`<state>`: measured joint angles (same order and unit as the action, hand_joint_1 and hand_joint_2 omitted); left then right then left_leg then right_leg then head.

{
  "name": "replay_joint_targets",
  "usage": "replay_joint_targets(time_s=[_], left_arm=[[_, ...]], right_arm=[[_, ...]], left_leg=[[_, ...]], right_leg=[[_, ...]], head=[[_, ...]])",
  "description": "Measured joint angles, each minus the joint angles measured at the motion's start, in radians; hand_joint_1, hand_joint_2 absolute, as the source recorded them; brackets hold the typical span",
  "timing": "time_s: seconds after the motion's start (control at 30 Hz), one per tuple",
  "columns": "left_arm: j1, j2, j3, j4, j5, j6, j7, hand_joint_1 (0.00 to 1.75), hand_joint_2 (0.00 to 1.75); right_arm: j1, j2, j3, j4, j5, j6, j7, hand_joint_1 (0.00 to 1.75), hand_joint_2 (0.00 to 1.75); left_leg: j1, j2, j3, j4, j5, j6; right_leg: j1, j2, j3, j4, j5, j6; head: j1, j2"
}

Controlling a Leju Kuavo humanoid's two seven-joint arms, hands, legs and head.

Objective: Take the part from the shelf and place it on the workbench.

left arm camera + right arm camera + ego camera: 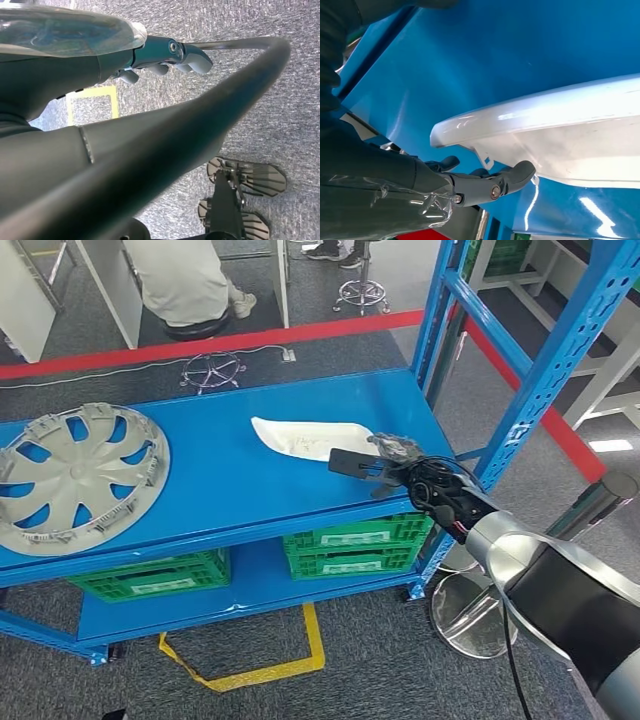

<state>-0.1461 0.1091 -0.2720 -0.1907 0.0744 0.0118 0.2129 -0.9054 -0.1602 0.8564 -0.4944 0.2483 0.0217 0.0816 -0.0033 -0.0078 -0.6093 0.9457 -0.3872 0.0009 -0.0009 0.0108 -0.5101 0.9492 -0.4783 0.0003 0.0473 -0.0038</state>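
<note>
Right arm came in nearest the camera from the lower right of the head view, silver and black, reaching out over the front right corner of the blue shelf [226, 480]. Right hand [375, 466] sat at that corner with fingers stretched forward and apart, nothing held; in the right wrist view the thumb [516, 175] lay just under the near edge of the white part [561, 130], touching or almost, couldn't tell which. White part [309, 437] lay flat on the top deck toward the right end, long axis running along the shelf's length, its right tip closest to the hand. So the part lay just ahead and left of the right hand; that hand was clearly the nearer one. Left hand [170, 57] hung low over grey carpet, fingers loosely extended, holding nothing. Grey hubcap [75, 475] sat at the shelf's left end, well apart. Green crates [355, 545] sat on the lower deck. Judgement: reach stage, grasp not yet made.
</note>
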Motion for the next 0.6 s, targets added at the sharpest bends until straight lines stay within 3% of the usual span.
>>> replay_joint_targets(time_s=[0.6], left_arm=[[0.001, -0.001, -0.003, 0.000, 0.017, 0.000, -0.002, 0.00, 0.00]], right_arm=[[-0.009, 0.000, 0.005, -0.009, 0.057, 0.003, 0.050, 0.00, 1.75]], left_leg=[[0.000, 0.000, 0.000, 0.000, 0.000, 0.000]], right_leg=[[0.000, 0.000, 0.001, 0.000, 0.000, 0.000]], head=[[0.000, 0.000]])
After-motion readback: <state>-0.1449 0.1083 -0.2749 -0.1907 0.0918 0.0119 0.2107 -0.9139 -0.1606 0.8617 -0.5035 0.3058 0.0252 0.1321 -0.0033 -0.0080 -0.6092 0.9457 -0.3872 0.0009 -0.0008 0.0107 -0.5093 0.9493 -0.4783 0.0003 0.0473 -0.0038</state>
